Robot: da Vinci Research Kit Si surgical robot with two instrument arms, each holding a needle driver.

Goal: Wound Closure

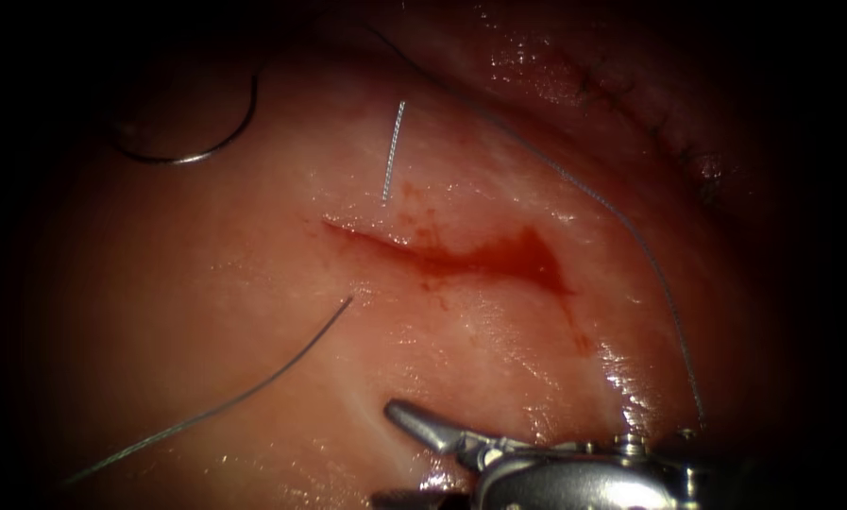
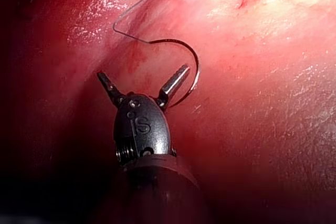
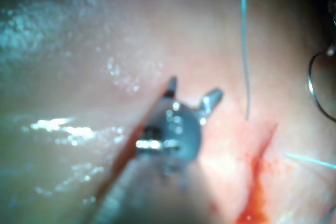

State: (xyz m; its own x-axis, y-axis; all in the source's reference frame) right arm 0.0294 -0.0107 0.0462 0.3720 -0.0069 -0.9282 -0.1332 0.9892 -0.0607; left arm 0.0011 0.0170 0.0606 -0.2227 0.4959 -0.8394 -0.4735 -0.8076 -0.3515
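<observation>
The cut [image 1: 461, 257] runs across the middle of the tissue [image 1: 206, 312], with red fluid pooled in it. The curved needle [image 1: 192, 156] lies flat on the tissue far to the upper left of the cut, held by neither tool. My left tool [image 2: 143, 72] hovers right at the needle [image 2: 197, 69], jaws spread wide and empty, one jaw close to the curve. My right tool [image 1: 385, 453] sits below the cut, and its jaws [image 3: 195, 86] stand open holding nothing. A long thread [image 1: 631, 236] arcs around the right of the cut.
A short thread end [image 1: 393, 151] stands just above the cut's left end. Another thread [image 1: 253, 382] comes from the lower left and meets the tissue just below the cut. An older stitched line [image 1: 650, 113] lies at the upper right.
</observation>
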